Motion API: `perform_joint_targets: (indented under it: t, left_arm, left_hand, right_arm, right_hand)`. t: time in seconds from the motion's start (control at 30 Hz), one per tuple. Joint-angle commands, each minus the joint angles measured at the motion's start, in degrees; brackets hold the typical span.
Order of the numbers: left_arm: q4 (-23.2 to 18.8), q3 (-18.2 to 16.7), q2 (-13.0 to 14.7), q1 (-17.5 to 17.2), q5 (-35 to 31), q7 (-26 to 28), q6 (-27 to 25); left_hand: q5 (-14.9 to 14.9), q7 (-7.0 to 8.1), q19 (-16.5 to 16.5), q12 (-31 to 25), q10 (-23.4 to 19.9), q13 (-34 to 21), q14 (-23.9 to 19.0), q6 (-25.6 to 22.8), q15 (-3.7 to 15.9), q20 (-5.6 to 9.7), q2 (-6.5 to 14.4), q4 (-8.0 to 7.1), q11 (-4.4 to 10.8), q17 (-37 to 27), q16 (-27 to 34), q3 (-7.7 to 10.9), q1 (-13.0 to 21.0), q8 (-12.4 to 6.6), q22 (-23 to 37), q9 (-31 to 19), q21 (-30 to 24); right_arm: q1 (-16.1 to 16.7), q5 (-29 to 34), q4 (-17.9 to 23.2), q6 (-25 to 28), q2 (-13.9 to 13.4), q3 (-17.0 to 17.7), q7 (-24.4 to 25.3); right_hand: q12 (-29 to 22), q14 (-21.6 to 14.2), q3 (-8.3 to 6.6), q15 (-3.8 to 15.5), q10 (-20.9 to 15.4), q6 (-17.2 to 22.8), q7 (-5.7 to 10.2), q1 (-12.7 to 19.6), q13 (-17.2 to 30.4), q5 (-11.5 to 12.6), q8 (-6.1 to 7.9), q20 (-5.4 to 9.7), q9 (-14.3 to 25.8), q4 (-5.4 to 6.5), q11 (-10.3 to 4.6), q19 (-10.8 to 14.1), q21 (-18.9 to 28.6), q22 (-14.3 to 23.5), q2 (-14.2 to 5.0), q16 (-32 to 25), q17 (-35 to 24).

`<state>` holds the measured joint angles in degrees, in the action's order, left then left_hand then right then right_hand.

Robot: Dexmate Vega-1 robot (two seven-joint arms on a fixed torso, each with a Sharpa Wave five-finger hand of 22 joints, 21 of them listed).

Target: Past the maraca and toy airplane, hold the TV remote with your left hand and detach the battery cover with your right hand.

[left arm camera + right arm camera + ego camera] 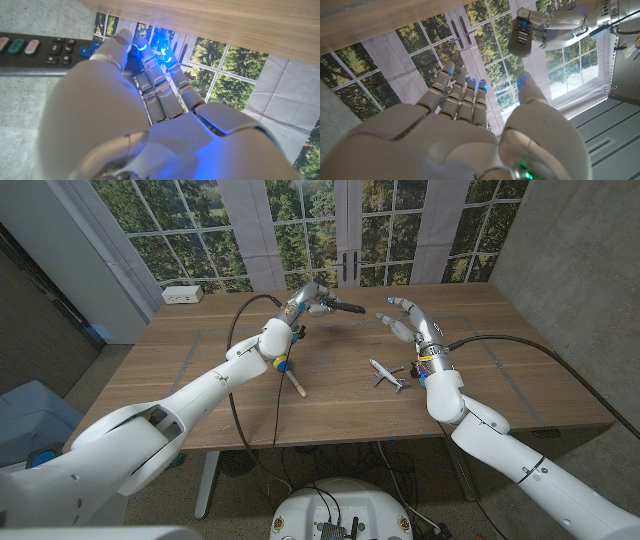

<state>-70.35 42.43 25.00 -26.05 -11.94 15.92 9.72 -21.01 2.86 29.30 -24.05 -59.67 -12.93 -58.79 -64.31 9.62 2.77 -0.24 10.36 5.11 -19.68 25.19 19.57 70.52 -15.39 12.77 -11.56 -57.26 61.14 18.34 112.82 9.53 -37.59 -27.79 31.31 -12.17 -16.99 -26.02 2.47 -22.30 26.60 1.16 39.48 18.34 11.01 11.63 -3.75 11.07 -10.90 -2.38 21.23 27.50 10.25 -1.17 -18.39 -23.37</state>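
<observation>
While L fingers (318, 298) pinch remote (345, 307), R fingers (392, 320) apart.

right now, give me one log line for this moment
left hand: holds TV remote above table | right hand: open, near remote, apart | battery cover: removal not visible | toy airplane, maraca: on table

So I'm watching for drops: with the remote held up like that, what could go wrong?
The left hand grips the remote by one end, in the air, so pushing on the cover may twist it loose. The right hand is open and apart from it; a misjudged approach could knock it. A dropped remote might hit the table.
</observation>
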Motion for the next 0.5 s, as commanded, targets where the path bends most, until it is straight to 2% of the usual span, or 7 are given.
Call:
perform_joint_targets:
  t: [0.03,0.27,0.5]
  left_arm:
    - [0.0,0.09,0.19,0.69,2.07,-3.31,1.0]
    - [0.84,0.49,0.49,1.46,2.51,-5.56,3.16]
    - [1.79,0.64,0.51,1.94,2.55,-6.52,5.09]
  left_hand:
    - [-0.62,-2.46,-0.06,0.01,-10.57,-5.38,-0.52,-2.85,4.37,7.03,0.02,-0.26,6.23,-0.03,-0.32,-0.07,0.11,0.27,0.05,-0.15,-0.48]
    - [-1.12,-2.53,-0.43,0.22,-10.37,-5.51,-0.55,-2.88,4.37,7.0,0.07,-0.33,6.21,-0.09,-0.46,-0.15,0.15,0.71,-0.06,-0.2,-0.92]
    - [-1.51,-2.39,-0.75,0.42,-10.14,-5.65,-0.47,-2.85,4.37,7.07,0.08,-0.39,6.18,-0.07,-0.68,-0.28,0.11,1.12,-0.18,-0.26,-1.33]
  right_arm:
    - [-2.27,5.14,-0.18,2.18,0.24,-3.06,-0.11]
    - [-3.43,7.37,-1.0,1.86,0.5,-4.27,0.12]
    - [-4.53,9.17,-1.81,1.72,0.85,-5.21,0.05]
  right_hand:
    - [0.1,-0.67,-0.59,3.2,-0.36,0.29,0.85,2.3,-0.13,-0.32,0.43,0.21,0.09,-0.21,-0.88,0.88,-0.11,0.15,0.71,-0.01,0.15]
    - [0.08,-1.97,-0.48,4.88,-0.49,0.16,1.74,4.81,-0.38,-0.7,0.47,1.28,0.15,0.25,-2.27,2.52,0.27,0.26,1.44,-0.77,0.0]
    - [0.05,-1.88,-0.3,5.08,-0.57,0.31,1.78,5.39,-0.43,-0.78,0.56,1.36,0.16,0.4,-1.84,2.72,0.28,0.3,1.72,-0.86,-0.12]
